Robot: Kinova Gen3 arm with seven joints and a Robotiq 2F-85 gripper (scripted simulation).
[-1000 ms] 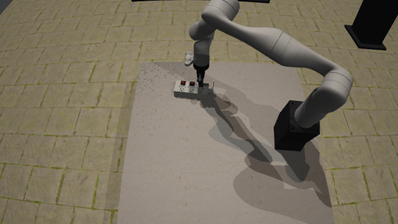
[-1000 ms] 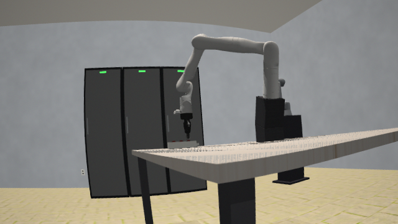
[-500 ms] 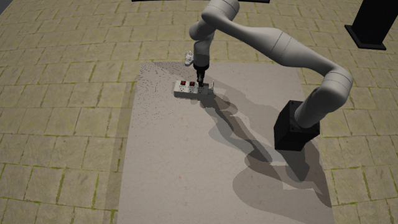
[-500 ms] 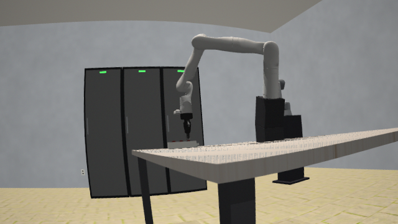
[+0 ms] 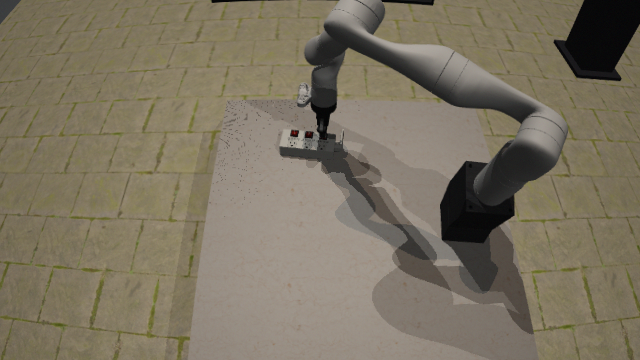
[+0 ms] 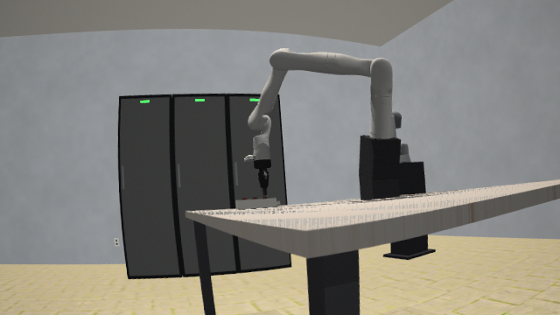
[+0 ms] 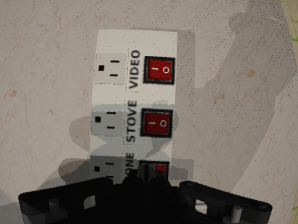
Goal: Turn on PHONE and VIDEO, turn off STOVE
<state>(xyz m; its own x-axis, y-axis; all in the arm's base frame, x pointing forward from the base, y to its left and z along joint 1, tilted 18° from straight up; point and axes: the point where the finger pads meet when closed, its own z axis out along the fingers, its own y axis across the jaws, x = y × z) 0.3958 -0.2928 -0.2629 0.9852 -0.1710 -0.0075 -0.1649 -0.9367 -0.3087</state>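
A white power strip [image 5: 300, 145] [image 6: 255, 202] [image 7: 109, 46] lies face up on the table [image 5: 300, 260] [image 6: 350, 227] [image 7: 47, 16], near its far edge. In the wrist view its labels read VIDEO, STOVE and a partly hidden PHONE, each beside a red rocker switch. The VIDEO switch [image 7: 160, 70] and the STOVE switch [image 7: 157, 121] are in plain sight. The PHONE switch [image 7: 158, 169] is half hidden under the fingers. My gripper [image 5: 323, 135] [image 6: 264, 192] [image 7: 146, 175] is shut and empty. It points straight down with its tips at the PHONE end of the strip. I cannot tell the switch positions.
The arm's black base block [image 5: 475, 205] [image 6: 380, 166] stands on the table's right side. A small upright white piece [image 5: 342, 137] sits at the strip's right end. Dark cabinets [image 6: 175, 184] stand behind the table. A black post [image 5: 595, 40] stands on the floor far right.
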